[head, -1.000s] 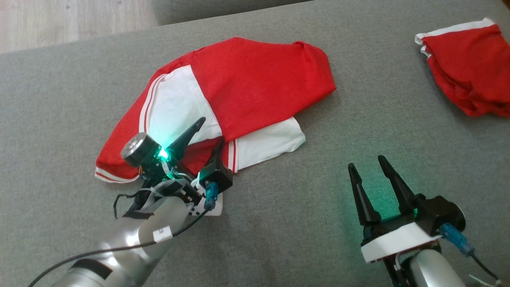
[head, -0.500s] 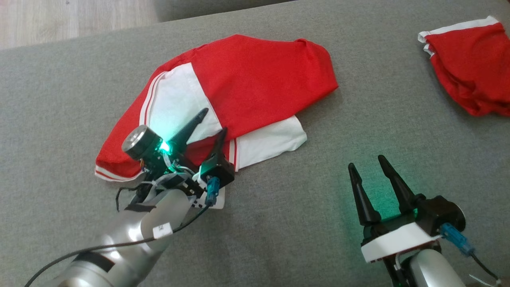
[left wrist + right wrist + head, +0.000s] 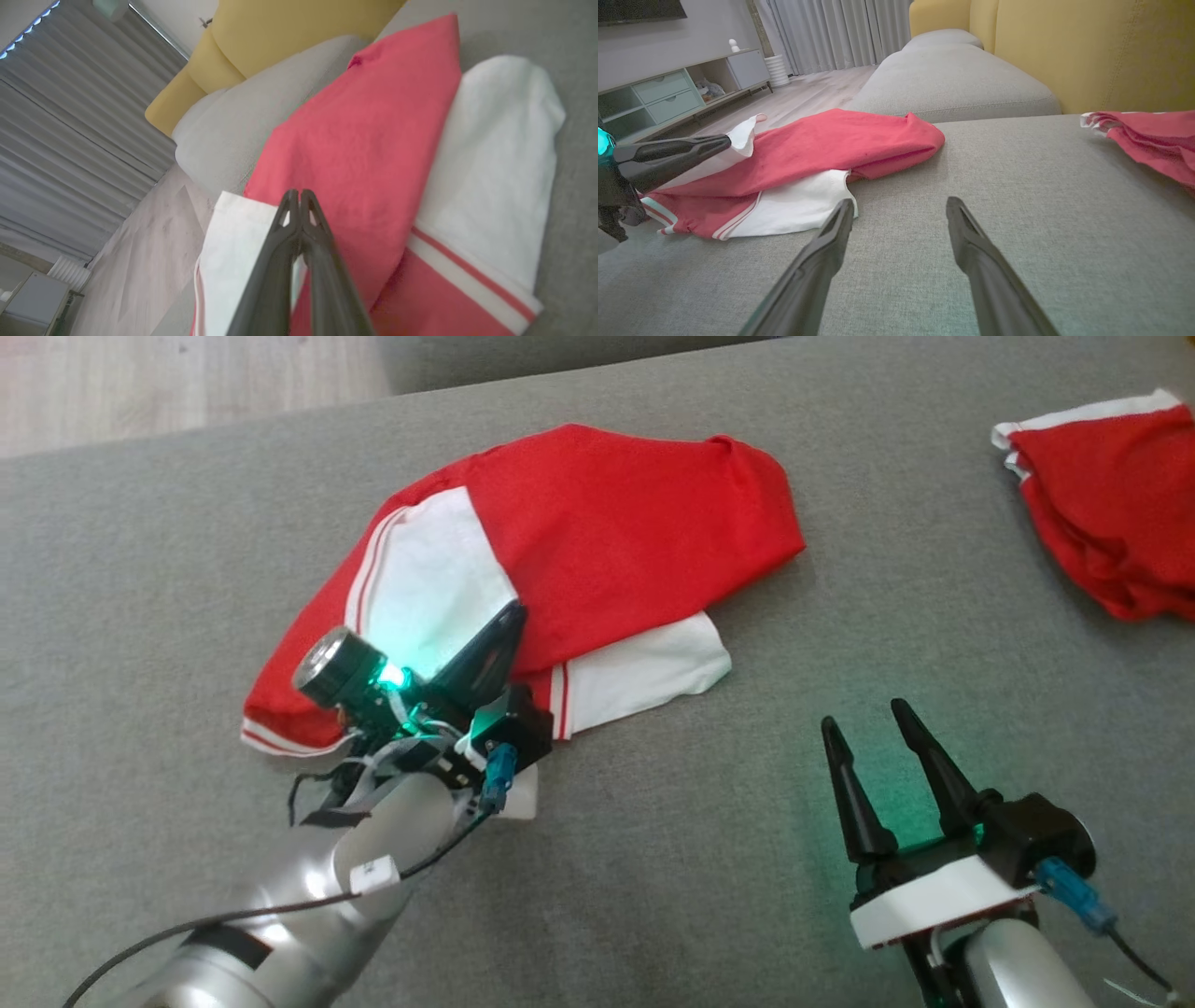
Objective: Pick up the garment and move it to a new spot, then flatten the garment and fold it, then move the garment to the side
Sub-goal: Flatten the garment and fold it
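Left jaws tight on red-white garment (image 3: 607, 523)

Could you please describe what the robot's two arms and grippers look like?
The left gripper and right gripper each have two long, tapering black fingers, a white base plate and a blue connector feeding a black cable. A green light glows on the left one, beside a silver-capped black cylinder. The forearms are smooth silver; a white tag sits on the left cable.
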Motion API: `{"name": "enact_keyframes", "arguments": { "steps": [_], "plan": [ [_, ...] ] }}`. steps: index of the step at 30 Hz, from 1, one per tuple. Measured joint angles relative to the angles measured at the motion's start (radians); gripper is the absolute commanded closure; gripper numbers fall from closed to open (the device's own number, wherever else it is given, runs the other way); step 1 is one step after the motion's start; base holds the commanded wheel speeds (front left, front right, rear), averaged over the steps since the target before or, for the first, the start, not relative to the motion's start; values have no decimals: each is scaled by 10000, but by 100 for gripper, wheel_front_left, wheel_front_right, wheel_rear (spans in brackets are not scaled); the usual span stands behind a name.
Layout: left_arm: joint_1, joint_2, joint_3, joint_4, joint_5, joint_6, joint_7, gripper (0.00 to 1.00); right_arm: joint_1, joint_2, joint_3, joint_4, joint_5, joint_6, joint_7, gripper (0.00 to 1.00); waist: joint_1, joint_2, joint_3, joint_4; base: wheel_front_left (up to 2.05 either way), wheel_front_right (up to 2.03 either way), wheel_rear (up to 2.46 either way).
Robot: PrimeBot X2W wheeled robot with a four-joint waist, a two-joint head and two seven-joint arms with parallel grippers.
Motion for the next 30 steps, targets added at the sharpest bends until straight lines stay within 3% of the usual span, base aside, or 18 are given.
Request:
{"name": "enact_keyframes", "arguments": {
  "steps": [5,13,15,19,20,30],
  "plan": [
    [221,299,176,-1275,-190,313,-374,100,-13,2,-314,0,94,0,0,0,0,0,-64,354,0,0,0],
    [995,2151,715,-4288,-278,974,23,100,-1137,-297,-976,976,362,0,0,0,0,0,-43,1380,0,0,0],
    [1075,2355,773,-4631,-278,1070,113,100,-1426,-382,-1005,1250,370,0,0,0,0,0,-23,1517,0,0,0],
    [1347,3016,1003,-5795,-278,1304,510,100,-2850,-510,-1373,2857,642,0,0,0,0,0,105,1985,0,0,0],
    [1439,3202,1032,-6188,-278,1342,698,100,-3562,-581,-1459,3764,779,0,0,0,0,0,206,2152,0,0,0],
    [1610,3595,1081,-7233,-278,1542,1170,100,-6041,-642,-1553,7446,1572,0,0,0,1,0,821,2504,0,0,0]
  ]
}}
